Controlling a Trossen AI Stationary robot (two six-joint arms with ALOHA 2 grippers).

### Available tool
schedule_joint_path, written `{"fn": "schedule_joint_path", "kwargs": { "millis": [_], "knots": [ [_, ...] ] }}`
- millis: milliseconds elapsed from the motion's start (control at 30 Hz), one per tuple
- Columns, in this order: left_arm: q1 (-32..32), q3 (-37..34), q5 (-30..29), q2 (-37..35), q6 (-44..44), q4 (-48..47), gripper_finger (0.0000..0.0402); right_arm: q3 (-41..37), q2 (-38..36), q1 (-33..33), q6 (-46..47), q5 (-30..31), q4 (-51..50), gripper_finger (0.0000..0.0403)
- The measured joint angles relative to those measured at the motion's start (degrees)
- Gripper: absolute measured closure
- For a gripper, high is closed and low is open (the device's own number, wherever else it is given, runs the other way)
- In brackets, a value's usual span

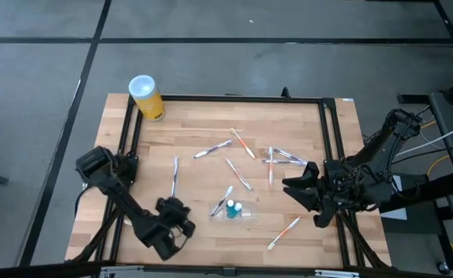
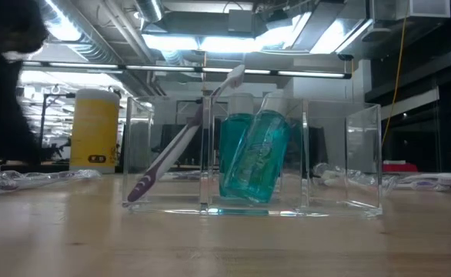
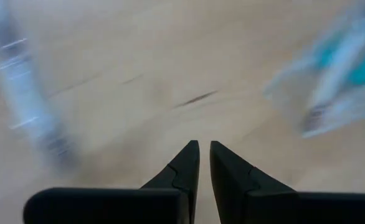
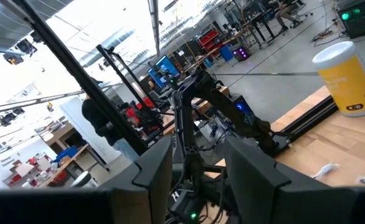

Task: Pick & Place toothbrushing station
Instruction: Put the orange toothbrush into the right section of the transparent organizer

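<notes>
A clear plastic holder [image 1: 235,209] [image 2: 252,154] stands on the wooden table. Inside it, two teal bottles with white caps stand, one tilted, and a purple-ended toothbrush [image 2: 179,146] leans with its lower end on the holder's floor. Several more slim white toothbrushes [image 1: 238,174] lie scattered flat across the table. My left gripper [image 1: 182,210] [image 3: 204,149] hovers near the table's front, left of the holder, shut with nothing between its fingers. My right gripper [image 1: 296,184] [image 4: 198,162] hangs open and raised above the table's right side.
A yellow canister with a white lid [image 1: 145,96] [image 2: 95,127] stands at the far left corner. One toothbrush [image 1: 175,176] lies just beyond my left gripper, another [image 1: 284,232] near the front right. A black frame [image 1: 226,98] rims the table.
</notes>
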Motion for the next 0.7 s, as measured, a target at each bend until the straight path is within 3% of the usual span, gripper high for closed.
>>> {"fn": "schedule_joint_path", "kwargs": {
  "millis": [133, 333, 700],
  "knots": [
    [-2.02, -0.01, 12.39, -1.92, -6.71, -6.39, 0.0368, 0.00, -0.02, 0.00, -0.03, -0.39, 0.00, 0.0254],
    [-3.73, -0.01, 32.73, -5.74, -15.32, -6.00, 0.0368, 0.00, -0.02, 0.04, -0.42, -1.32, -0.02, 0.0254],
    [-2.61, 0.32, 43.34, -7.86, -16.09, -8.07, 0.0368, 0.00, -0.02, 1.39, -3.04, -3.55, -0.02, 0.0254]
  ]
}}
